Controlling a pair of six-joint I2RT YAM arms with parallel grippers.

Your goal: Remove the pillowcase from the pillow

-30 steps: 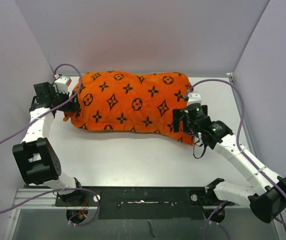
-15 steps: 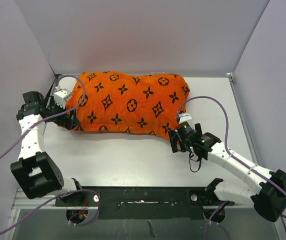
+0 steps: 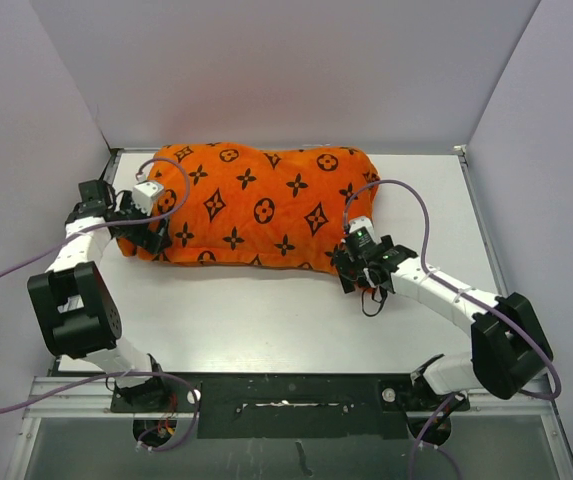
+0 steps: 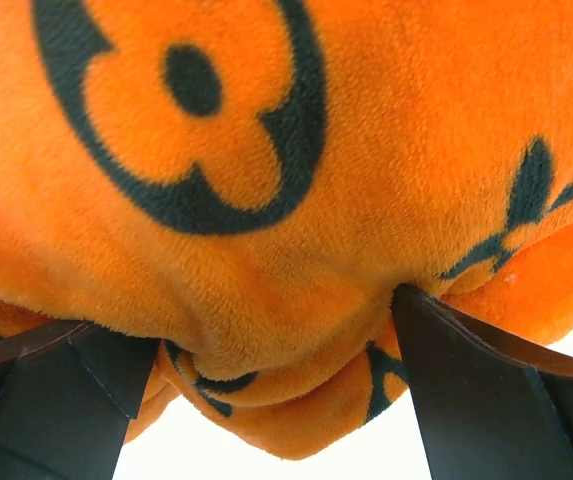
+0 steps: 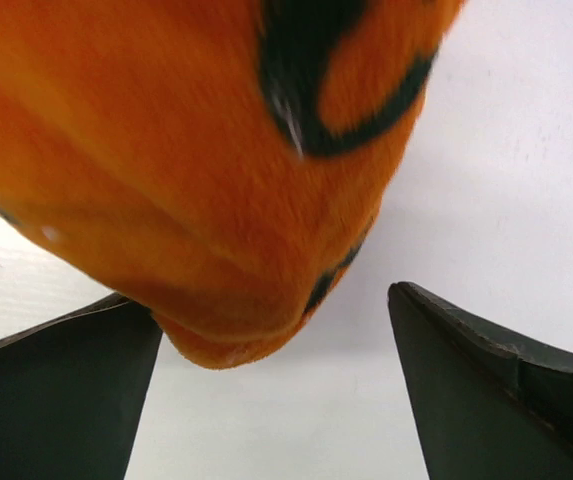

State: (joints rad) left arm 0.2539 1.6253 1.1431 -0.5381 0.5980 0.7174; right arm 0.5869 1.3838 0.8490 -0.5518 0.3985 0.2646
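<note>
Left pincer (image 3: 152, 232) and right pincer (image 3: 352, 268), both spread, have moved in on the bright orange monogrammed fabric pillowcase (image 3: 256, 205), centre frame. Grips look imminent.

Left arm (image 3: 78, 248) folded back at elbow, wrist turned inward, left tool (image 3: 155, 237) with jaws spread, right arm (image 3: 436, 293) extended low and leftward, right tool (image 3: 347, 271) with jaws spread wide.

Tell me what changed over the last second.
The right pincer moved nearer and slightly left, from the right end to the near-right corner of the bright orange patterned fabric pillowcase, open astride it. The left pincer stayed at the left end, open over a fold. Nothing gripped.
</note>
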